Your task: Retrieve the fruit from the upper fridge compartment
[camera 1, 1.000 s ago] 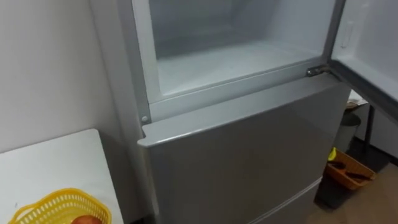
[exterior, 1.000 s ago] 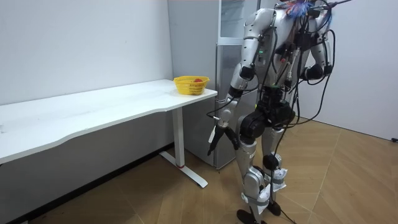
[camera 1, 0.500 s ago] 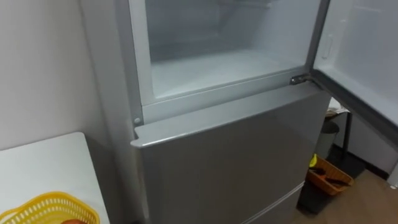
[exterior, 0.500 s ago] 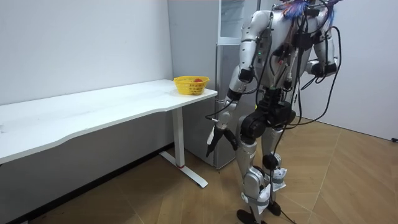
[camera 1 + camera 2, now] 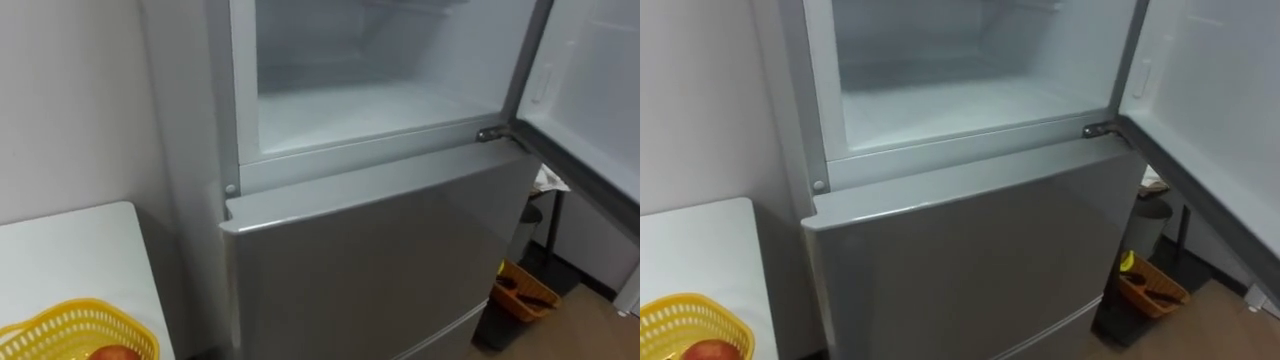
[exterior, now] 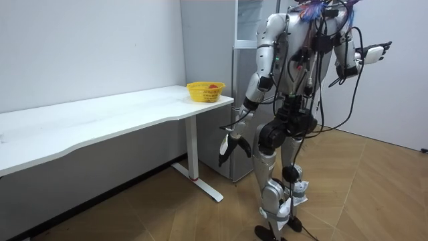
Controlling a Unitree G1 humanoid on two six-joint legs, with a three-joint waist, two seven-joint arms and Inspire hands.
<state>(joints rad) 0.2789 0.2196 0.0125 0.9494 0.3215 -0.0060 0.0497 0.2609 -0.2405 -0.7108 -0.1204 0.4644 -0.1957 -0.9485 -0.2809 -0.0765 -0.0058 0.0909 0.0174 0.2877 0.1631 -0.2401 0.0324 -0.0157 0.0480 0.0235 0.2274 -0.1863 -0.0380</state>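
Note:
The upper fridge compartment (image 5: pixel 370 100) stands open in front of me, its white floor bare as far as I can see. Its door (image 5: pixel 590 90) is swung out to my right. In the room view I stand close before the fridge (image 6: pixel 244 73). My left hand (image 6: pixel 231 142) hangs low beside my thigh with relaxed fingers and holds nothing. My right hand (image 6: pixel 374 52) is raised at shoulder height toward the room view's right, fingers straight and empty.
The grey lower fridge door (image 5: pixel 380 260) is closed. To my left, a yellow basket (image 5: pixel 70 330) with a red fruit (image 5: pixel 710 351) sits on the white table (image 5: pixel 70 250). An orange bin (image 5: pixel 520 290) lies on the floor right of the fridge.
My right arm has swung from a bent elbow near my chest up and out to the room view's right. The eye view has shifted slightly; the left hand stays low.

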